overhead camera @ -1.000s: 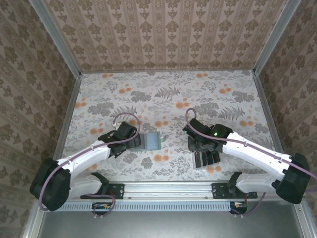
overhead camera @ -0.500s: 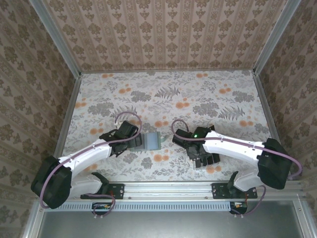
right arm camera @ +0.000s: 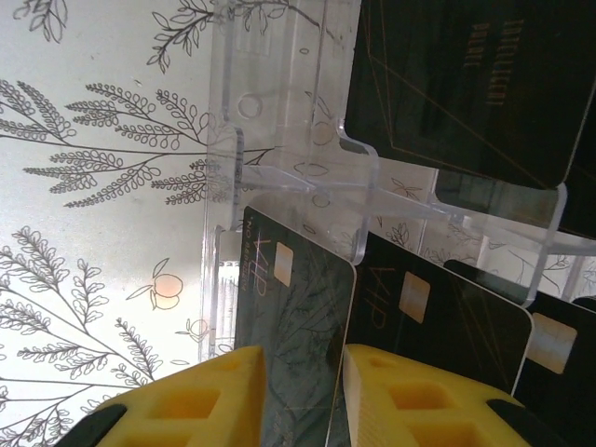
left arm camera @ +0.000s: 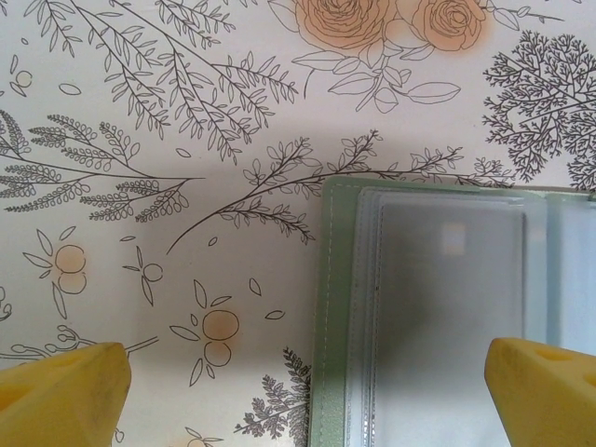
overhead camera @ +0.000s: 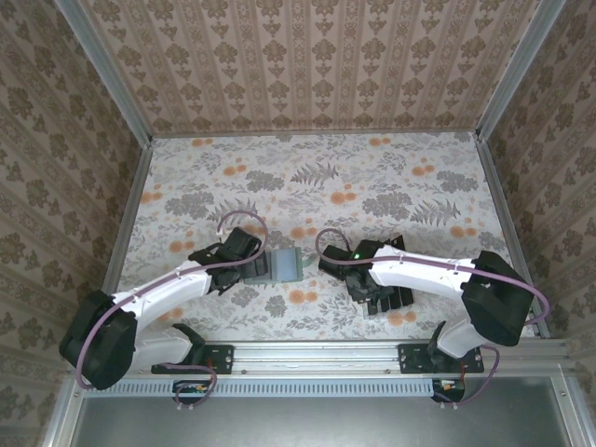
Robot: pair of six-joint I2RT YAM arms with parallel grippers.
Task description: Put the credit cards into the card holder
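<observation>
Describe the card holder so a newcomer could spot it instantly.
On the floral table, look near the front edge, just left of centre. The card holder lies open and flat there, a sage-green border around grey-blue pockets. Unlike the clear rack of black cards to its right, it is flat and green.

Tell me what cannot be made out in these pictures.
- Top view: the number of cards in the rack; the right arm covers some.
- Left wrist: the whole wallet; right and bottom edges cut it.
- Right wrist: whether the right gripper grips the near card; its fingers hide the card's lower end.
</observation>
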